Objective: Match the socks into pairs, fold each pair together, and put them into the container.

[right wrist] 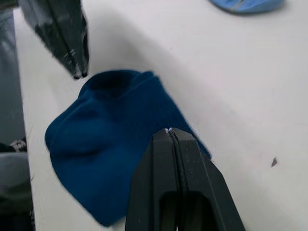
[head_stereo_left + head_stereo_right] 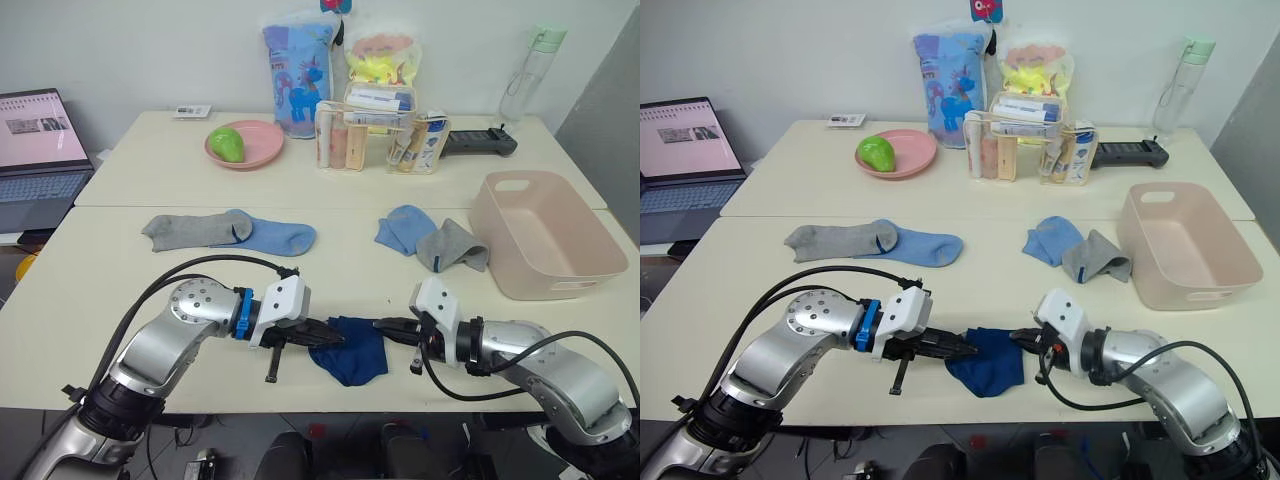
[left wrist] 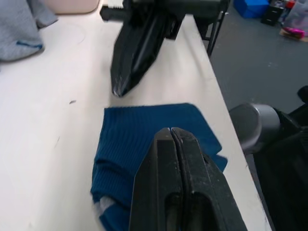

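A dark navy sock (image 2: 350, 352) lies bunched and folded near the table's front edge. My left gripper (image 2: 338, 338) is shut, its tip on the sock's left edge. From the other side my right gripper (image 2: 383, 325) is shut as well, tip at the sock's upper right corner. No fabric shows between either pair of fingers. Further back lie a grey sock (image 2: 188, 230) overlapping a light blue sock (image 2: 282, 238), and a second light blue sock (image 2: 404, 228) beside a second grey sock (image 2: 456, 248). The pink container (image 2: 560, 285) stands at the right.
At the back stand a pink plate (image 2: 262, 133) with a green fruit, a clear organiser (image 2: 380, 140) of bottles, two printed bags, a water bottle (image 2: 530, 75) and a black remote (image 2: 480, 142). A laptop (image 2: 35, 150) sits at the far left.
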